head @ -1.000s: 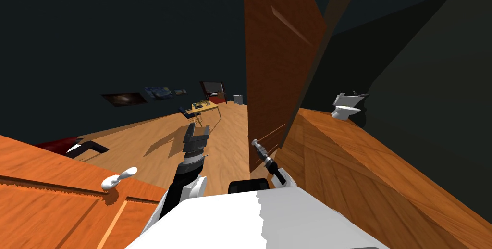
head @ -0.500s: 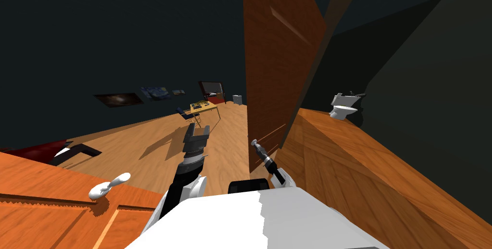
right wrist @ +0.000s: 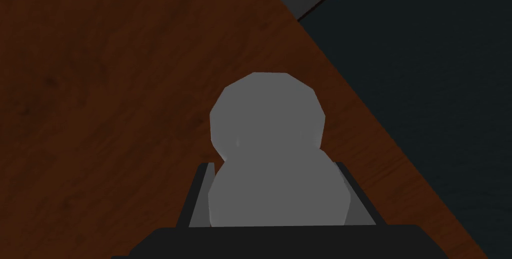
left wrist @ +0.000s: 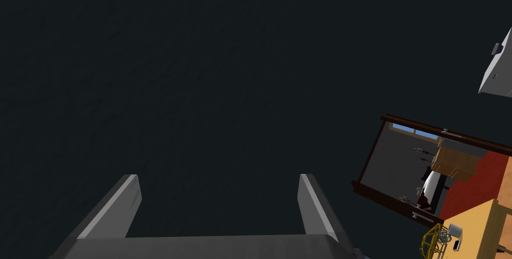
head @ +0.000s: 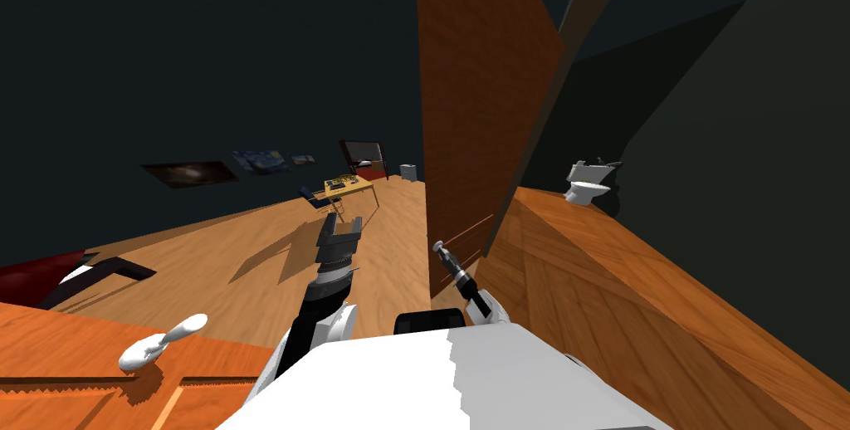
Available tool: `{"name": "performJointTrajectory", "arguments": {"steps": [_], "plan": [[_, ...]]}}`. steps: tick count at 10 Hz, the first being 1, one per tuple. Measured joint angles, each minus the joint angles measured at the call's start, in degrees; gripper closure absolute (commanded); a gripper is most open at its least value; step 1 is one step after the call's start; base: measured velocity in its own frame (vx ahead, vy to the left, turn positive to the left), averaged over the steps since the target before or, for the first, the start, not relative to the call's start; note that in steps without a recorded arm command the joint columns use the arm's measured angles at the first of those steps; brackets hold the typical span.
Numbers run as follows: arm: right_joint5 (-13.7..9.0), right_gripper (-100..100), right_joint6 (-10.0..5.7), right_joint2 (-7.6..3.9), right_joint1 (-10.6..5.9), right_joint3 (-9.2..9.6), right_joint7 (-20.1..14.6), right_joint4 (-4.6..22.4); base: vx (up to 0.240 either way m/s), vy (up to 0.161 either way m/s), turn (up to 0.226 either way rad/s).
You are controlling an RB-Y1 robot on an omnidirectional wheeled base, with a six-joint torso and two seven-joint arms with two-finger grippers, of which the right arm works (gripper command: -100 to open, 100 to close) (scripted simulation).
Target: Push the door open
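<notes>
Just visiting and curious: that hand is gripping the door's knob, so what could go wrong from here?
The right gripper is shut on the rounded grey knob near the edge of the brown door; its fingers might slip off while pushing. The open left gripper juts ahead and could bump something if the robot advances.

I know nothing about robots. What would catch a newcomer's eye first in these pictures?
A tall dark brown door stands edge-on straight ahead, and the right gripper is clamped on the door's grey knob. The left gripper hangs open over the wooden floor beside it. A white toilet shows past the door, on the right.
</notes>
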Motion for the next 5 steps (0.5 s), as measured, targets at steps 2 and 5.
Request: {"name": "performJointTrajectory", "arguments": {"steps": [2, 5], "plan": [[-0.7, 100, -0.31, 0.17, -0.52, 0.32, -2.4, 0.7, 0.03, 0.021, -0.035], [-2.2, 100, -0.05, 0.1, -0.78, 1.19, -6.8, 0.8, 0.042, 0.03, -0.049]]}}
